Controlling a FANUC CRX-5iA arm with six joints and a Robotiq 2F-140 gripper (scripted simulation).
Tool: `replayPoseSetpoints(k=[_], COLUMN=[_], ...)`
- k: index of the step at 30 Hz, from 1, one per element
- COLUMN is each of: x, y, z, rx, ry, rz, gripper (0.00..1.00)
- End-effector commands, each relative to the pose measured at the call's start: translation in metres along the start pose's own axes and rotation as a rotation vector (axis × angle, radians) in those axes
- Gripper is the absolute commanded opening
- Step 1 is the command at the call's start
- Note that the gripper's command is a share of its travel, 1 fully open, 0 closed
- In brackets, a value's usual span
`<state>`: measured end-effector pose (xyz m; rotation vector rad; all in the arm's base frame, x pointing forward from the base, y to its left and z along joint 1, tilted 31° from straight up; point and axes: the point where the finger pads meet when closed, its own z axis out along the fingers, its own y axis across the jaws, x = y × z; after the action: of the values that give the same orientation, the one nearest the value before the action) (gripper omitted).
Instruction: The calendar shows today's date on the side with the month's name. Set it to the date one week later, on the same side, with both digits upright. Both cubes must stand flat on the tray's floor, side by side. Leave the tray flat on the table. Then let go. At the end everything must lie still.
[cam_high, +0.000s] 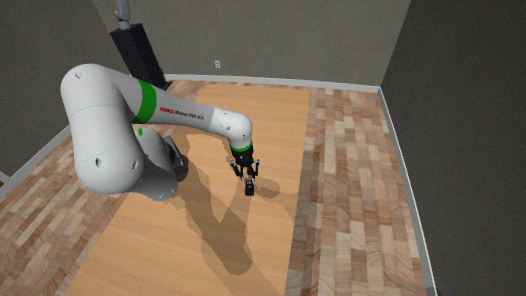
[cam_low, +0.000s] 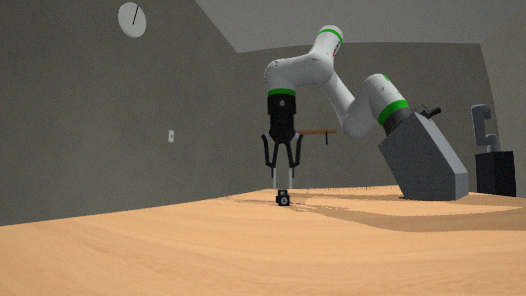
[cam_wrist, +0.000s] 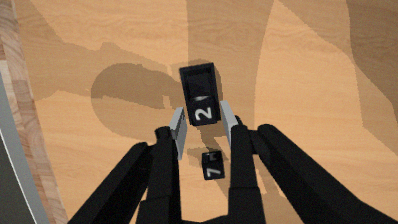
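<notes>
The small black calendar tray (cam_wrist: 196, 70) (cam_high: 249, 189) stands on the wooden table. A black cube showing a white 2 (cam_wrist: 202, 114) sits at the near end of the tray. A second black cube showing a 7 (cam_wrist: 213, 171) lies on the table just outside that end. In the exterior view a cube face with a 0 (cam_low: 283, 200) shows low on the table. My gripper (cam_wrist: 203, 114) (cam_high: 248, 179) (cam_low: 282, 184) points straight down over the 2 cube. Its fingers stand apart on either side, clear of the cube and a little above it. The month's name is hidden.
The robot's grey base (cam_low: 425, 160) stands at the table's far side. The wooden table top (cam_high: 165, 240) runs long, with parquet floor (cam_high: 350, 200) to its right. A black stand (cam_low: 495, 172) is beyond the base.
</notes>
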<state>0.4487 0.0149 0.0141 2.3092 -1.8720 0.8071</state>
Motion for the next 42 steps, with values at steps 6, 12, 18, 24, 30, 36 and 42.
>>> replayPoseSetpoints(k=[6,12,18,24,30,36,42], x=[0.000,0.000,0.000,0.000,0.000,0.000,-0.019], y=[0.000,0.000,0.000,0.000,0.000,0.000,-0.002], z=[-0.045,-0.066,-0.069,-0.069,-0.069,-0.069,-0.065], rx=[-0.001,-0.001,-0.001,-0.001,-0.001,-0.001,-0.001], ry=[0.000,0.000,0.000,0.000,0.000,0.000,0.000], rz=[0.000,0.000,0.000,0.000,0.000,0.000,0.002], gripper=[0.28,0.28,0.28,1.00,1.00,1.00,1.00])
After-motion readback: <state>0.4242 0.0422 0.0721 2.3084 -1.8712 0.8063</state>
